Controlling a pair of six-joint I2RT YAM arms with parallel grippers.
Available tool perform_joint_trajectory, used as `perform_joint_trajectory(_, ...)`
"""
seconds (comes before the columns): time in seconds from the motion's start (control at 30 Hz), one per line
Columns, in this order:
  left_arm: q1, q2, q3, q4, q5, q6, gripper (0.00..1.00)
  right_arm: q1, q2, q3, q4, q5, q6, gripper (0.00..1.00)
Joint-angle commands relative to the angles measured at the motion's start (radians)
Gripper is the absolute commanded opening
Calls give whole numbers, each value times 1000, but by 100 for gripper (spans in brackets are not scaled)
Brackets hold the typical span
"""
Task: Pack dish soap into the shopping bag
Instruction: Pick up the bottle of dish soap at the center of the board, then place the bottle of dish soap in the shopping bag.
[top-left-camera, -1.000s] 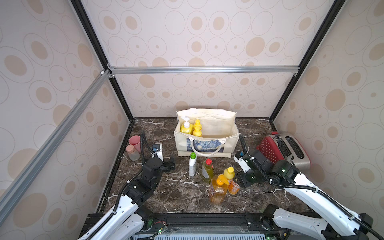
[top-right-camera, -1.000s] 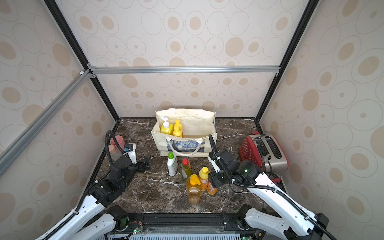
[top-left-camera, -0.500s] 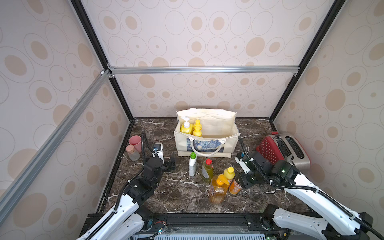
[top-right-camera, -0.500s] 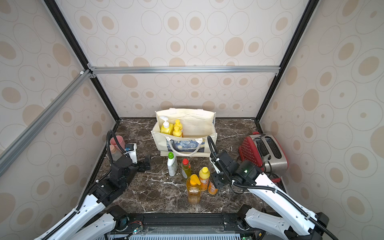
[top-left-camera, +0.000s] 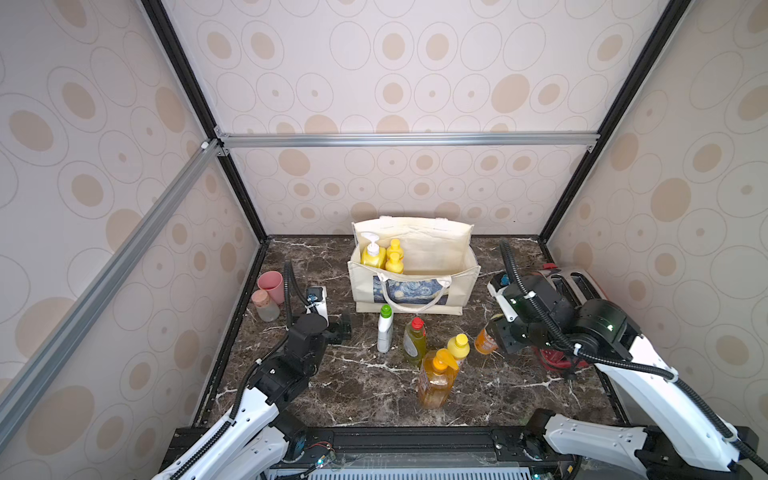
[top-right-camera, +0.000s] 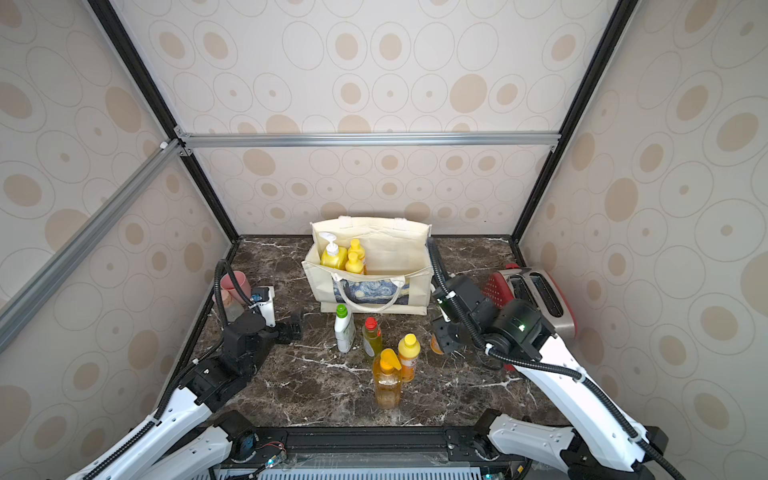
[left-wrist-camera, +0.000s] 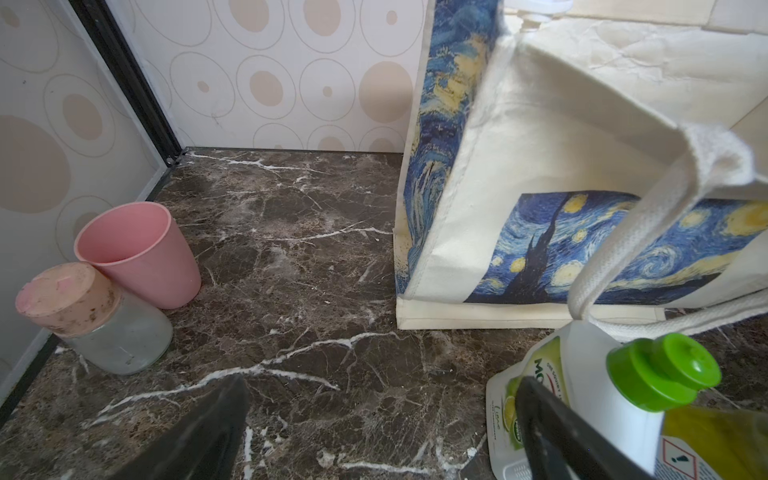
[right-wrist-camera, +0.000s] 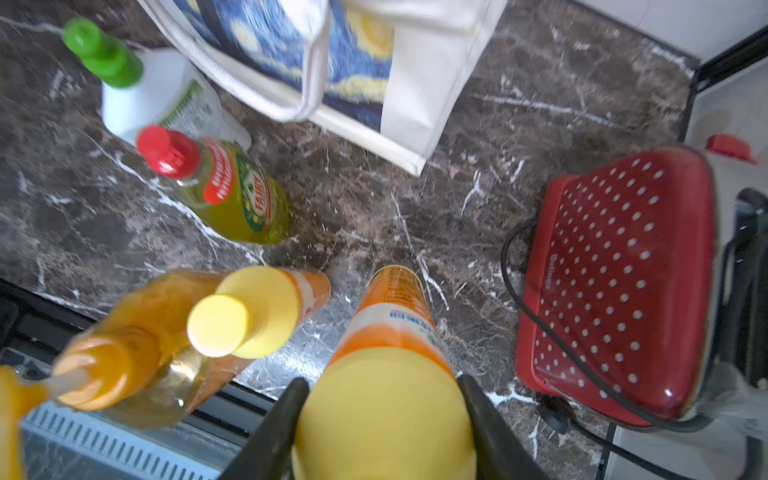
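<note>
**Item in hand.** Small orange bottle (right-wrist-camera: 390, 307) with a yellow cap. My right fingers (right-wrist-camera: 272, 436) are closed on the cap, one on each side, with no gap showing. The body hangs away from them at a tilt. Its base has left the table (top-left-camera: 353, 386).

**Other hand.** My left fingers (left-wrist-camera: 203, 436) are spread wide and hold nothing. They hover beside the white green-capped bottle (left-wrist-camera: 615, 399).

**Destination.** Shopping bag (top-left-camera: 463, 291), upright at the back of the table, mouth open. It holds a yellow pump bottle (top-left-camera: 371, 258) and two yellow-capped bottles (top-left-camera: 394, 262), all at its left end. The right end looks free.

**Waiting on the table.** In front of the bag stand the white bottle, a greenish red-capped bottle (top-left-camera: 414, 343), a clear orange pump bottle (top-left-camera: 434, 380) and a second small orange bottle (top-left-camera: 458, 349).

**Not for packing.** Toaster (top-left-camera: 577, 282), close by my right arm, with its cord (right-wrist-camera: 515, 257) trailing on the table.

**Handling notes, my judgement.**
- The cap is round and smooth, so the bottle may swing or slip. I should keep the squeeze firm and move slowly.
- Lift straight up until the base clears the neighbouring caps, then higher than the bag's rim.
- Cross the near rim away from the rope handle (top-left-camera: 411, 307), which could snag the base.
- Aim for the free right end and bring the bottle upright on the way down.
- Let go only when it is low inside, so it does not topple onto the others.
</note>
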Motion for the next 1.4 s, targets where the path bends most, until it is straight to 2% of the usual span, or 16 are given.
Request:
perform_joint_trajectory(0.0, 4, -1, 27, 5, -6, 11, 99, 3, 34, 162, -2, 40, -76, 33)
perform_joint_trajectory(0.3, 4, 11, 33, 3, -5, 11, 99, 3, 234, 566, 15, -48, -205, 33)
perform_joint_trajectory(0.6, 6, 24, 42, -1, 0, 12, 99, -6, 451, 872, 108, -174, -285, 33)
perform_joint_trajectory(0.83, 8, 32, 47, -2, 4, 13, 99, -47, 501, 879, 295, -250, -290, 33)
perform_joint_trajectory(1.03, 9, 41, 52, -5, 8, 13, 99, -84, 553, 794, 494, -238, -292, 33)
perform_joint_trajectory(1.37, 12, 45, 52, -7, 12, 14, 99, -119, 782, 842, 588, -190, -313, 31)
